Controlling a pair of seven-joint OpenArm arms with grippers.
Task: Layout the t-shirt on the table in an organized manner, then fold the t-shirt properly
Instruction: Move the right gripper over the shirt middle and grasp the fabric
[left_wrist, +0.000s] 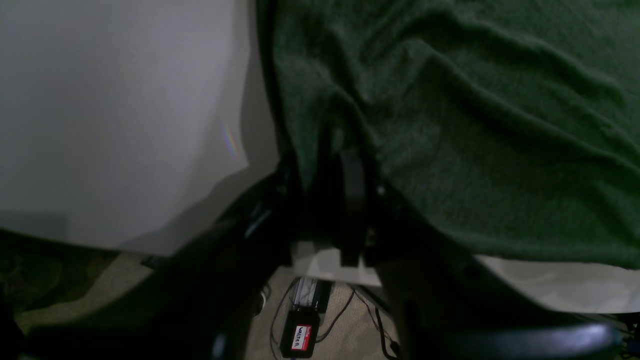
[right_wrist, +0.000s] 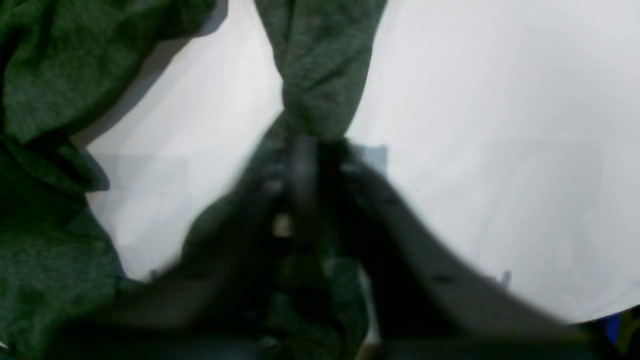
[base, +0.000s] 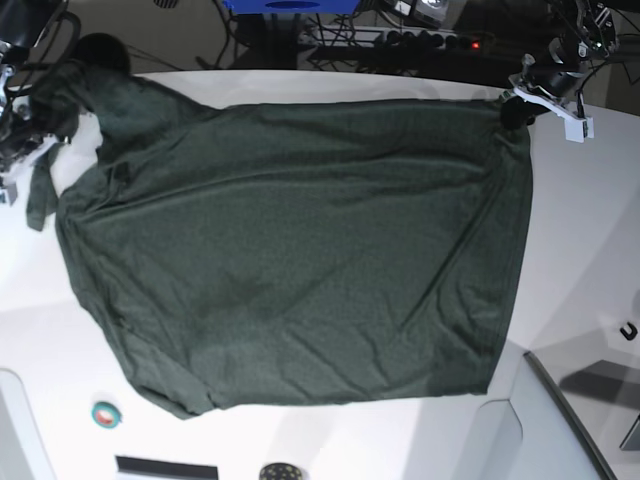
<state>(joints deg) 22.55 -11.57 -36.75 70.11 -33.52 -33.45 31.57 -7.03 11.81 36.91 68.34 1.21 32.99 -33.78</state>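
Observation:
The dark green t-shirt (base: 300, 260) lies spread and wrinkled over most of the white table (base: 580, 250). At the far right corner of the cloth, my left gripper (base: 512, 108) is shut on the t-shirt's edge; in the left wrist view the fabric (left_wrist: 475, 125) drapes over the gripper (left_wrist: 340, 155) and hides its fingertips. At the table's left edge, my right gripper (base: 35, 150) is shut on a bunched strip of the t-shirt (right_wrist: 320, 65), which runs straight into the gripper (right_wrist: 312, 142). More folded cloth fills the left of that view.
A small teal tape roll (base: 105, 413) and a dark round object (base: 278, 470) sit near the front edge. A thin dark seam (base: 570, 410) crosses the table's front right. Below the table edge are cables and a red-labelled box (left_wrist: 301, 337) on the floor.

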